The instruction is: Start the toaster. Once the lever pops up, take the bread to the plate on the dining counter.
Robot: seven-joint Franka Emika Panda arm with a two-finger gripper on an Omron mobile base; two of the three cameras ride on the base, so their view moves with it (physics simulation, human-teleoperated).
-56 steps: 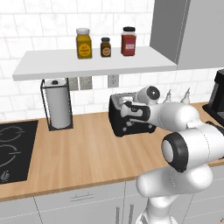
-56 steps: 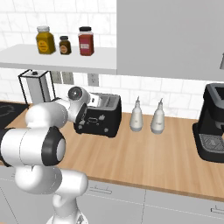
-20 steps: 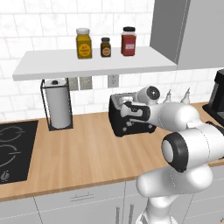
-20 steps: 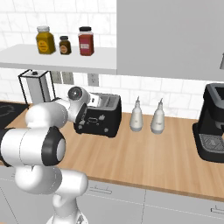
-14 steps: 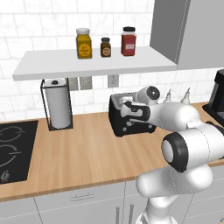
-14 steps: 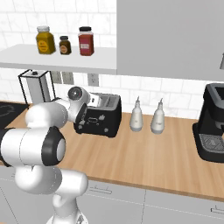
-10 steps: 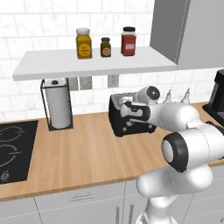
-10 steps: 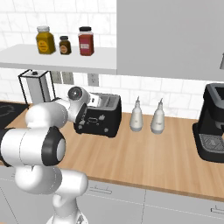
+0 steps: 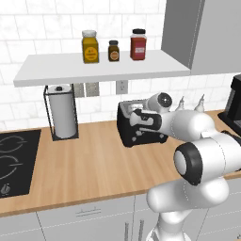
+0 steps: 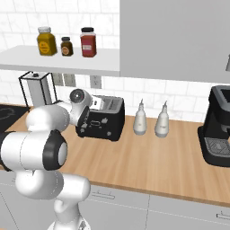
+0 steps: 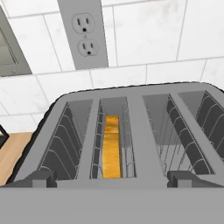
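The black toaster (image 9: 125,128) stands on the wood counter by the tiled wall, also seen in the right base view as the toaster (image 10: 110,120). From above, the toaster (image 11: 140,127) shows several wire-lined slots. The bread (image 11: 112,147) sits deep in the second slot from the left, its golden crust edge up. My gripper (image 11: 113,178) hovers just over the toaster's near edge, open, with its dark fingertips (image 11: 43,177) spread wide and nothing between them. From the base, the gripper (image 9: 137,123) is at the toaster's upper front. The plate and the dining counter are out of view.
A paper towel holder (image 9: 61,113) and a black cooktop (image 9: 14,160) lie to the left. Two white bottles (image 10: 140,119) and a black coffee machine (image 10: 220,130) stand to the right. A shelf (image 9: 94,68) with three jars hangs overhead. A wall outlet (image 11: 87,30) is behind the toaster.
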